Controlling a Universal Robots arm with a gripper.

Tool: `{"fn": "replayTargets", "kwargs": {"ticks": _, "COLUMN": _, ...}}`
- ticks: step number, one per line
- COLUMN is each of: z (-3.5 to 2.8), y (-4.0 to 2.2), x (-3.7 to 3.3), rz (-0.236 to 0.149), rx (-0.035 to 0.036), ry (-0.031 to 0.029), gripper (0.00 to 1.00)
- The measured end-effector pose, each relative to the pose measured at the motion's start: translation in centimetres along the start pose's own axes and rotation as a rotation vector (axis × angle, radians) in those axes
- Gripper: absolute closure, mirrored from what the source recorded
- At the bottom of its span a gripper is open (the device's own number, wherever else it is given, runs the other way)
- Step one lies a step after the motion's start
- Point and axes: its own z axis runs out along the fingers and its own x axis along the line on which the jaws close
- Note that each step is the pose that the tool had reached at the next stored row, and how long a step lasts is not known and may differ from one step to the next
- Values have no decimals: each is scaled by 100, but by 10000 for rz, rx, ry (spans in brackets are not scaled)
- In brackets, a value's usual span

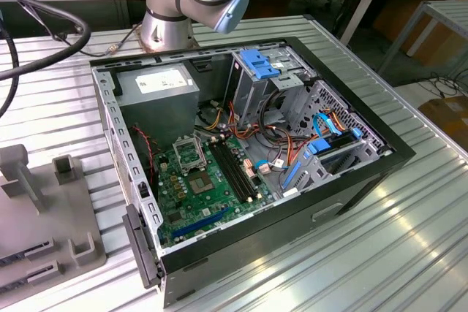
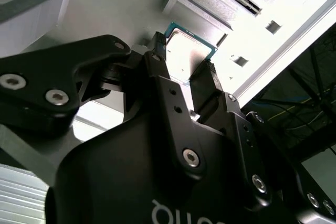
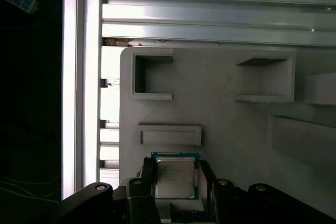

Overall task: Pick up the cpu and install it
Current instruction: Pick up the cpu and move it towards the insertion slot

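The gripper (image 2: 184, 59) pinches the cpu (image 3: 175, 178) by two sides, likely so the chip stays flat and cannot slip. They are at the grey tray (image 3: 236, 145), which sits at 8 o'clock from the open computer case (image 1: 256, 235) in the exterior view

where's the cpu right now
In both wrist views the cpu is clamped between the jaws of the gripper, over the grey fixture plate and next to one of its raised rectangular ribs.
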Motion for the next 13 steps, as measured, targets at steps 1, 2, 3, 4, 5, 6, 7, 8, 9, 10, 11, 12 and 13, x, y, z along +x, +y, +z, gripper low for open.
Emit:
{"fn": "replayTargets", "kwargs": {"ticks": 1, "z": -19, "y": 0, "x": 0, "rz": 0, "rx": 1, "ry": 0, "gripper": 56}}
{"fn": "replayTargets", "kwargs": {"ticks": 2, "z": -39, "y": 0, "x": 0, "rz": 1, "rx": 0, "ry": -1, "gripper": 56}}
{"fn": "replayTargets", "kwargs": {"ticks": 3, "z": -53, "y": 0, "x": 0, "rz": 1, "rx": 1, "ry": 0, "gripper": 56}}
{"fn": "replayTargets", "kwargs": {"ticks": 4, "z": -68, "y": 0, "x": 0, "rz": 1, "rx": 1, "ry": 0, "gripper": 56}}
{"fn": "replayTargets", "kwargs": {"ticks": 5, "z": -84, "y": 0, "x": 1, "rz": 1, "rx": 1, "ry": 0, "gripper": 56}}
{"fn": "replayTargets", "kwargs": {"ticks": 6, "z": -97, "y": 0, "x": 1, "rz": 1, "rx": 1, "ry": 0, "gripper": 56}}
{"fn": "replayTargets", "kwargs": {"ticks": 7, "z": -111, "y": 0, "x": 1, "rz": 1, "rx": 1, "ry": 0, "gripper": 56}}
{"fn": "replayTargets", "kwargs": {"ticks": 8, "z": -121, "y": 0, "x": 1, "rz": 1, "rx": 1, "ry": -1, "gripper": 56}}
{"fn": "replayTargets", "kwargs": {"ticks": 9, "z": -122, "y": 1, "x": 0, "rz": 1, "rx": 0, "ry": -2, "gripper": 56}}
{"fn": "replayTargets", "kwargs": {"ticks": 10, "z": -122, "y": 1, "x": 0, "rz": 1, "rx": 0, "ry": -3, "gripper": 56}}
{"fn": "replayTargets", "kwargs": {"ticks": 11, "z": -123, "y": 1, "x": 0, "rz": 1, "rx": -1, "ry": -3, "gripper": 56}}
{"fn": "replayTargets", "kwargs": {"ticks": 12, "z": -123, "y": 0, "x": 0, "rz": 0, "rx": 0, "ry": -2, "gripper": 56}}
{"fn": "replayTargets", "kwargs": {"ticks": 13, "z": -125, "y": 1, "x": 1, "rz": 1, "rx": 1, "ry": 0, "gripper": 56}}
